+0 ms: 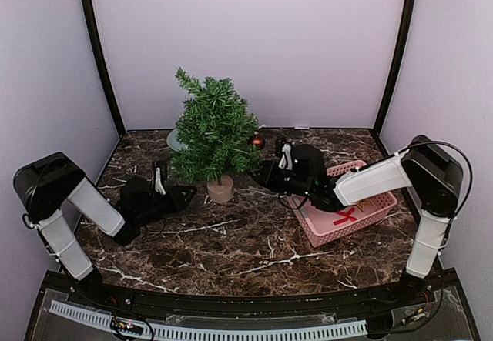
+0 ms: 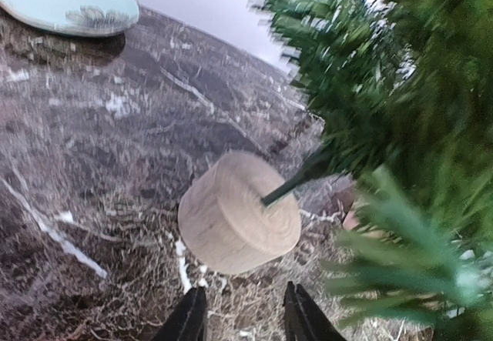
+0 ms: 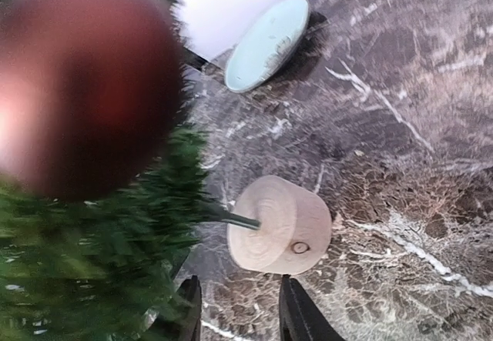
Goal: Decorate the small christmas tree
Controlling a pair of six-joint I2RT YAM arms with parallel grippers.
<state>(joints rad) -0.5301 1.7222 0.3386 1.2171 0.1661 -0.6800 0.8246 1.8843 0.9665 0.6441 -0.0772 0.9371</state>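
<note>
small christmas tree [image 1: 214,129]: upright on the marble table [image 1: 231,241], between the two claws; tan base [image 2: 239,222] just ahead of both sets of fingertips, touching neither.
left gripper [image 2: 245,318]: jaws part-way apart, nothing held; only table shows in the gap.
right gripper [image 3: 240,314]: jaws part-way apart, nothing held.
in the way, left claw: low branches overhang ahead and to its right, blurred.
in the way, right claw: red ball [image 3: 85,79] up and to its left, close to the lens, against the needles; cannot tell how it is attached.
beyond both claws: pale blue dish [image 2: 65,1] past the base, well apart.
behind right claw: pink basket [image 1: 370,210] under the forearm.
arms: both low, reaching inward at the trunk from opposite sides; left nearly along the tabletop, right crossing above the basket.
</note>
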